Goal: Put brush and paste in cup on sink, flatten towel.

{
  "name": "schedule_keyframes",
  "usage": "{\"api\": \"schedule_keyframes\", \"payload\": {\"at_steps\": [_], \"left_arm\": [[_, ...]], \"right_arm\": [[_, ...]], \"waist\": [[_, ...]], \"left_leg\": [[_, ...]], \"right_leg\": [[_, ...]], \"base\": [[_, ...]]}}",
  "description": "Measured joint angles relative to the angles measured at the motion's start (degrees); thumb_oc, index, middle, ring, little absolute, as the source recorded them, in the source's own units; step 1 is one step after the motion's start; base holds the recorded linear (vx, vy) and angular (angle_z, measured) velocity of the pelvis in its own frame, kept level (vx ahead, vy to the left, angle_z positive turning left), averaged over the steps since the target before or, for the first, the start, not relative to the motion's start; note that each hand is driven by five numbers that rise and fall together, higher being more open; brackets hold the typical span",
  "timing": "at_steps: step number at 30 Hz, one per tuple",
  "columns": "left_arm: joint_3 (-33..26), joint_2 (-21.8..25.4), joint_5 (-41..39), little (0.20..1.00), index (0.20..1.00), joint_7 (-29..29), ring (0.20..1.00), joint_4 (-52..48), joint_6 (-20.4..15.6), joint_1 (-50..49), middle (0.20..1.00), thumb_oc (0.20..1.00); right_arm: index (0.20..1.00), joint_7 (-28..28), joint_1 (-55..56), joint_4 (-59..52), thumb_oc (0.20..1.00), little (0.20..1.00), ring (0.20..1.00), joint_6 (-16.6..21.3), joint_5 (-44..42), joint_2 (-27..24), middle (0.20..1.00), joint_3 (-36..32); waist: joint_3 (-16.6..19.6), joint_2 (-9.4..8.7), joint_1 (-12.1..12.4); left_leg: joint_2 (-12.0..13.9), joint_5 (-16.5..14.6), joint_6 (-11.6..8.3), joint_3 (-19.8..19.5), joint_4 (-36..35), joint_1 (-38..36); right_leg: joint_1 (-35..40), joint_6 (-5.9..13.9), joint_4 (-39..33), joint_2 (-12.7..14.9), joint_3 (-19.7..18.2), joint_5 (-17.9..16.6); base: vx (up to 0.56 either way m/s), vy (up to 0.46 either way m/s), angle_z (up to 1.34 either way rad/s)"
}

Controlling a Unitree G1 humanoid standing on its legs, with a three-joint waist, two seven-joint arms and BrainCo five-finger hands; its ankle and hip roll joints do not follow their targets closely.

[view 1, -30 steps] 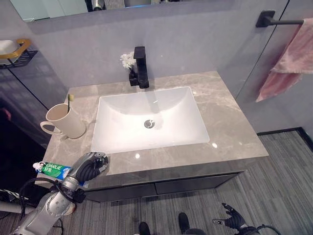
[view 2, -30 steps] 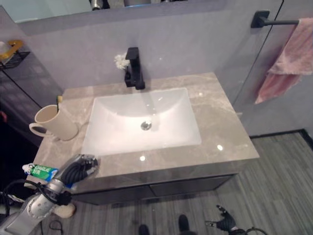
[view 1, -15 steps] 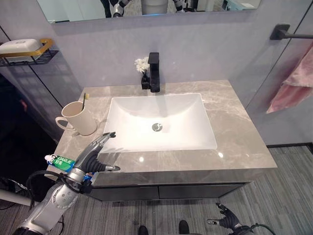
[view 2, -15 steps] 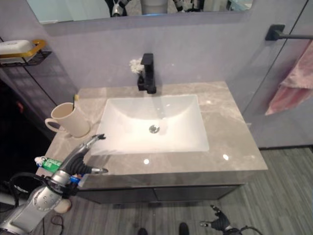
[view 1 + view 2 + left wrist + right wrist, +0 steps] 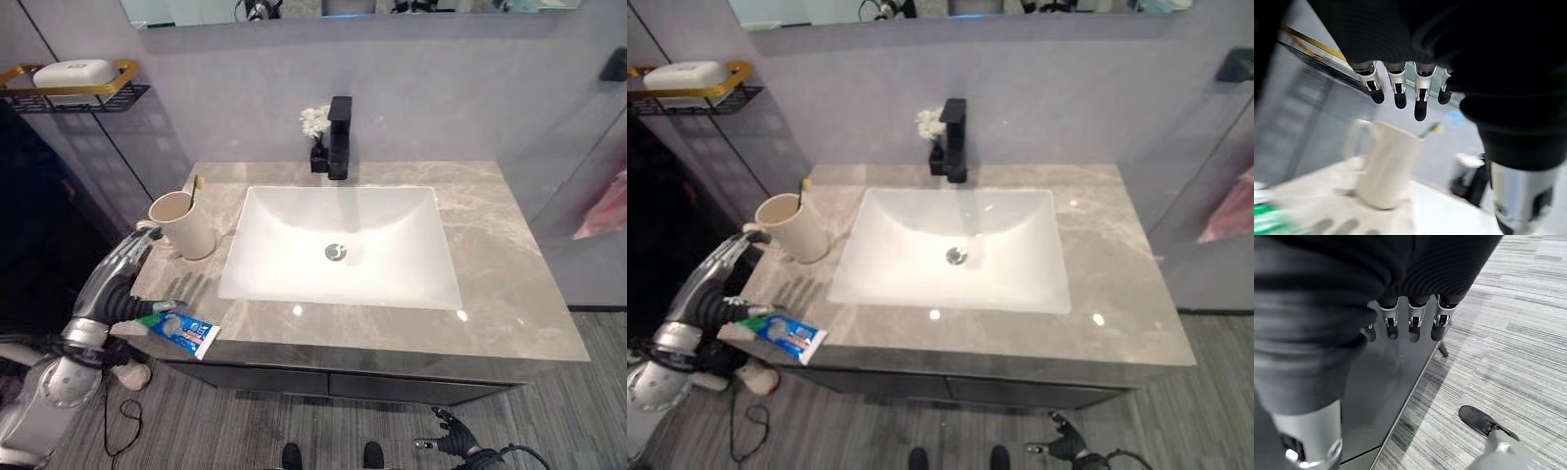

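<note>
Beside cup (image 5: 184, 224), left hand (image 5: 120, 279) open (toothpaste (image 5: 179, 333) near)

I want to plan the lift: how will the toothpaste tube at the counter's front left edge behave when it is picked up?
The toothpaste tube is probably light and soft, so it may dent under the left hand. It lies flat, so rolling seems unlikely. It looks glossy, perhaps slippery, and it sits at the counter edge, so a push could drop it.

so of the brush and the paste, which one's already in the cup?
The toothbrush: it stands in the cream cup, its tip above the rim. The toothpaste tube lies flat at the counter's front left edge, by the left hand.
</note>
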State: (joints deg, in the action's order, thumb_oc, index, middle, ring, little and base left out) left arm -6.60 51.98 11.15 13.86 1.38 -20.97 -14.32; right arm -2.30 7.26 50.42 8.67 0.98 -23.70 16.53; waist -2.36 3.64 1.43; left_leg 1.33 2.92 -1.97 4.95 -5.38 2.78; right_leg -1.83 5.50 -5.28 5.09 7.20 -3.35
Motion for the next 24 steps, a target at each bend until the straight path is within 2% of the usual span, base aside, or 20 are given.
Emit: {"api": "schedule_keyframes", "payload": {"at_steps": [1,4,9,12,14,15,18,21,24], "left_arm": [[-0.1,0.0,0.0,1.0,1.0,-0.1,1.0,1.0,0.3,-0.6,1.0,1.0],[0.2,-0.1,0.0,1.0,1.0,-0.5,1.0,5.4,0.6,-1.4,1.0,1.0],[1.3,-0.1,0.2,1.0,1.0,-0.6,1.0,9.0,1.4,-1.3,1.0,1.0],[5.4,0.3,1.3,1.0,1.0,-0.6,1.0,11.2,1.9,4.1,1.0,1.0],[5.9,2.0,2.5,1.0,1.0,-0.5,1.0,10.9,2.1,6.5,1.0,1.0],[5.6,5.3,3.6,1.0,1.0,-0.5,1.0,10.4,2.0,7.1,1.0,1.0],[4.8,9.6,5.3,1.0,1.0,-0.1,1.0,10.5,1.9,7.3,1.0,1.0],[1.6,10.4,5.4,1.0,1.0,1.2,1.0,10.4,1.3,7.1,1.0,1.0],[-1.5,10.9,5.6,1.0,1.0,2.2,1.0,10.6,1.0,6.1,1.0,1.0]], "right_arm": [[1.0,0.0,-0.1,0.0,1.0,1.0,1.0,0.0,0.0,-0.2,1.0,-0.4],[1.0,-0.1,-0.6,0.0,1.0,1.0,1.0,0.0,-0.1,-0.5,1.0,-1.4],[1.0,-0.1,-1.8,0.0,1.0,1.0,1.0,0.0,-0.1,-0.9,1.0,-1.4],[1.0,-0.1,-2.6,-0.1,1.0,1.0,1.0,0.0,0.0,-0.8,1.0,-1.3],[1.0,-0.1,-3.4,-0.8,1.0,1.0,1.0,0.0,0.0,-0.8,1.0,-1.3],[1.0,-0.1,-3.1,-1.5,1.0,1.0,1.0,0.0,0.0,-1.0,1.0,-1.4],[1.0,-0.1,-2.7,-1.9,1.0,1.0,1.0,0.1,0.1,-1.1,1.0,-1.5],[1.0,-0.1,-2.2,-2.1,1.0,1.0,1.0,0.1,0.1,-1.1,1.0,-1.6],[1.0,-0.1,-1.7,-2.1,1.0,1.0,1.0,0.2,0.1,-1.2,1.0,-1.8]], "waist": [[0.0,0.2,0.8],[-0.6,0.4,0.9],[-0.9,0.23,2.3],[-1.6,0.19,2.2],[-2.5,-0.51,0.7],[-2.9,-0.91,-0.1],[-3.1,-0.77,-0.7],[-3.8,-0.62,-1.4],[-4.3,-1.3,-1.7]], "left_leg": [[-0.2,0.1,0.0,-0.5,0.0,0.4],[-0.9,0.7,-0.09,-3.0,0.0,1.6],[-1.8,1.1,0.33,-3.6,0.0,3.4],[-2.2,1.3,0.6,-3.1,0.0,4.5],[-2.3,1.3,0.62,-2.5,0.0,4.5],[-2.3,1.3,0.62,-2.0,0.0,4.5],[-2.3,1.1,0.84,-0.9,0.0,4.5],[-2.2,1.1,0.89,0.1,0.0,4.4],[-2.1,1.0,1.09,0.8,0.0,3.7]], "right_leg": [[-0.2,0.08,0.0,0.2,0.6,0.1],[-0.2,0.34,0.3,0.8,2.9,0.3],[-1.7,0.86,0.3,1.7,3.7,0.3],[-2.9,1.39,0.3,2.3,3.4,0.0],[-3.1,1.52,0.3,2.4,2.8,-0.1],[-3.4,1.53,0.3,2.4,2.3,-0.2],[-4.1,1.66,0.3,2.5,1.0,-0.3],[-4.3,1.69,0.3,2.4,0.4,-0.4],[-4.1,1.69,0.3,2.2,-0.6,-0.7]], "base": [[-0.03,0.059,0.34],[-0.01,0.051,0.42],[-0.01,0.049,0.11],[0.0,0.056,-0.04],[0.02,0.053,-0.16],[0.03,0.049,-0.15],[0.02,0.027,-0.22],[0.02,0.031,-0.12],[0.01,0.078,-0.17]]}}
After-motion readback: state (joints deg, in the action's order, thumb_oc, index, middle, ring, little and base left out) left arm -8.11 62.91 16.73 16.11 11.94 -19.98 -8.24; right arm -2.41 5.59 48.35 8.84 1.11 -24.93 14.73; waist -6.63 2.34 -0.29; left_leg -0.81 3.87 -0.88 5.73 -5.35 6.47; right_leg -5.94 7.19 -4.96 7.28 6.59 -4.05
